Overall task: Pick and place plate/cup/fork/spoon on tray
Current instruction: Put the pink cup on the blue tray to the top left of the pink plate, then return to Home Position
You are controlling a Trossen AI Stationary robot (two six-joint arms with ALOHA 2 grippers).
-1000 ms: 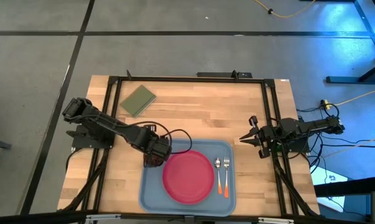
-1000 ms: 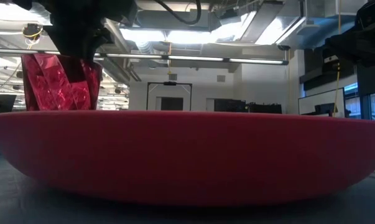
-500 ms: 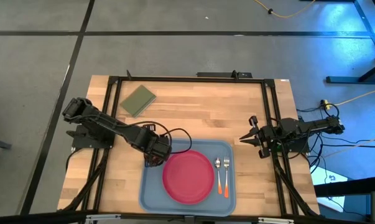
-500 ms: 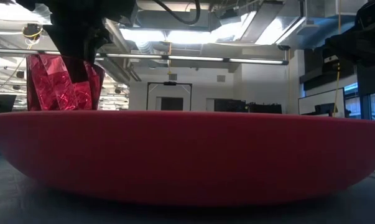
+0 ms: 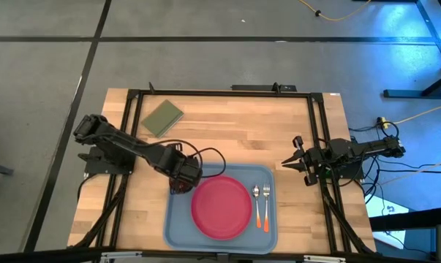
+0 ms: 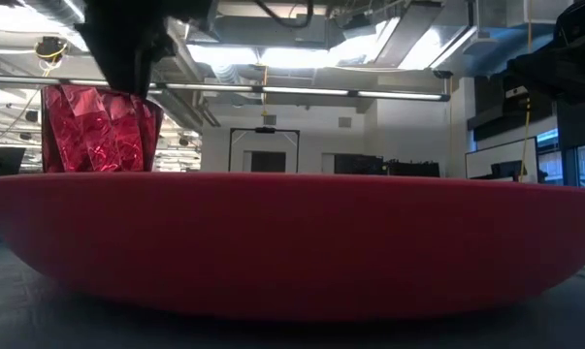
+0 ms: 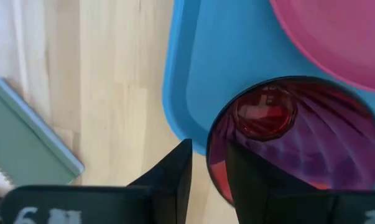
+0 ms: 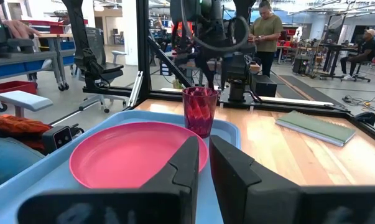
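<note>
Near the lower middle of the high view, the left gripper (image 5: 178,183) is over the upper left corner of the tray (image 5: 178,223), directly above the cup (image 5: 178,187). Whether its fingers are open or closed on the cup I cannot tell; in the left wrist view one dark finger (image 7: 170,171) is outside the rim of the cup (image 7: 297,140), and the other finger is hard to separate from the cup. In the right wrist view the cup (image 8: 199,110) stands upright on the tray (image 8: 227,132), just beside the plate (image 8: 132,154).

The plate (image 5: 221,207) lies in the middle of the tray. To its right on the tray, the spoon (image 5: 255,201) and the fork (image 5: 265,206) lie side by side, with the orange handles pointing to the bottom of the frame.

At the right edge of the worktop (image 5: 235,131), the right gripper (image 5: 286,163) waits with its fingers close together and holds nothing. An olive green pad (image 5: 161,117) lies in the upper left part of the worktop.
</note>
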